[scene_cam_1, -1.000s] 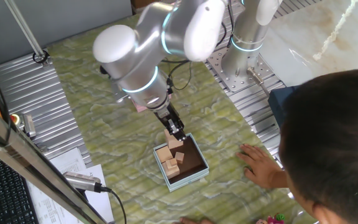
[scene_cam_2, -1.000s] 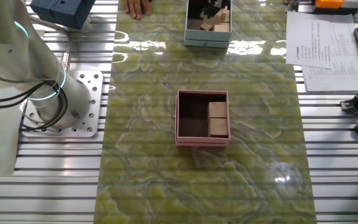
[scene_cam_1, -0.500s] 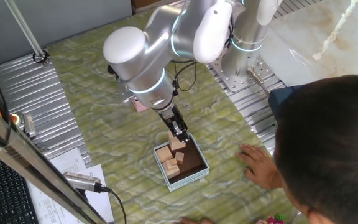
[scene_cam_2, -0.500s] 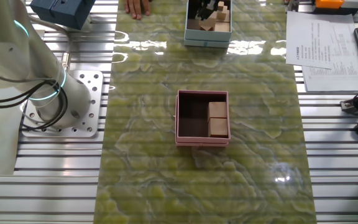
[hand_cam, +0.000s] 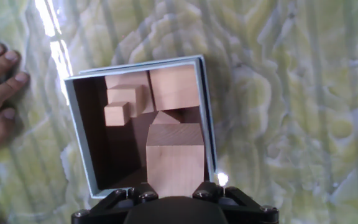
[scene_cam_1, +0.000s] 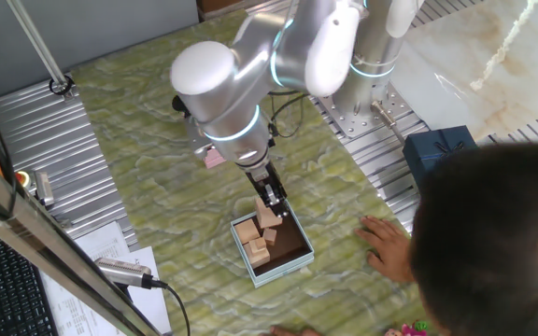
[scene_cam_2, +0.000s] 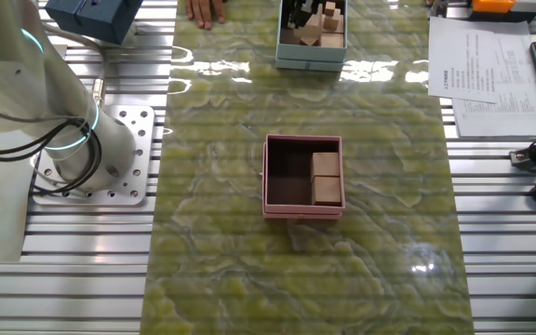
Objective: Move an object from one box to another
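- The gripper (scene_cam_1: 271, 207), clenched on the cube (hand_cam: 174, 165), has sunk lower over the blue box (hand_cam: 81, 138)
- Only the other fixed view shows the pink box (scene_cam_2: 303, 210), at 6 o'clock from the blue one

Fingers (scene_cam_1: 271, 207) with wooden cube (scene_cam_1: 268, 217) over light blue box (scene_cam_1: 299, 262)

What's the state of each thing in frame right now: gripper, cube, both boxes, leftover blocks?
gripper: shut on the wooden cube, over the light blue box.
wooden cube: held between the fingers, above the box's dark inside, not yet released.
light blue box: open, holds several wooden blocks.
pink box: open, left half bare.
two blocks: resting along the pink box's right side.
person's hand: flat on the table, beside the light blue box.
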Action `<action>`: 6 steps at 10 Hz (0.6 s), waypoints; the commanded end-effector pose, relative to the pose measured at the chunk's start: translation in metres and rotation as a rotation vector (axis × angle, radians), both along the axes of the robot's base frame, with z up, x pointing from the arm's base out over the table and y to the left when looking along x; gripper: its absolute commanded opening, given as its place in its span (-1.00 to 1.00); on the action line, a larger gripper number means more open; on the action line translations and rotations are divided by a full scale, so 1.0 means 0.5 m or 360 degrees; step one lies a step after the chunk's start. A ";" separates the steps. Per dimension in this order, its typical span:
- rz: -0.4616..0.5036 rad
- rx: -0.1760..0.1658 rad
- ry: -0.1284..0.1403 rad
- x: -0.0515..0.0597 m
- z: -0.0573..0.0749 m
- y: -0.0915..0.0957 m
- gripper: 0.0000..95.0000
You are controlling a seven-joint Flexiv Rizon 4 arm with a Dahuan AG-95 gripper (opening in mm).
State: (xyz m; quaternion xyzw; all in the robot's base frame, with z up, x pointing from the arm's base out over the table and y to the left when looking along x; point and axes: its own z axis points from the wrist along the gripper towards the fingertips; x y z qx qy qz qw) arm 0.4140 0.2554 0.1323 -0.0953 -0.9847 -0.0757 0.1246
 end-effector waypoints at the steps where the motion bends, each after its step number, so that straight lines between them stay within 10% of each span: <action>1: -0.0002 -0.0008 -0.0010 0.001 -0.006 0.000 -1.00; 6: -0.0017 -0.0046 -0.0032 0.008 -0.039 0.011 -1.00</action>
